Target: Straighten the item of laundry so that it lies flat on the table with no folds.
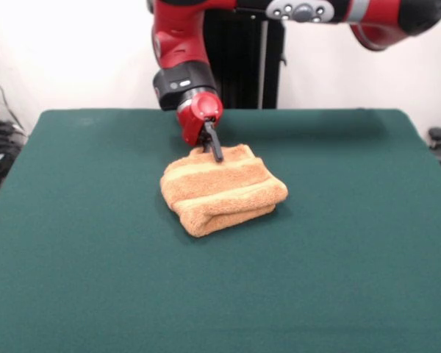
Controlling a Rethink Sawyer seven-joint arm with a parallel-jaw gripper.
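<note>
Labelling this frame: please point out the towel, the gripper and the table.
towel (222,193): front view, top of the folded bundle.
gripper (216,152): front view, black tip at the towel's far edge.
table (95,257): front view, bare green cloth.

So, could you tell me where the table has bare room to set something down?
The table is bare between the towel and its near edge, and along both side edges. It is crowded only at the towel's far edge, where the gripper comes down.

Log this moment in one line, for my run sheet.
gripper: at towel's far edge, grip unclear | hand towel: folded, bunched | table: green
</note>
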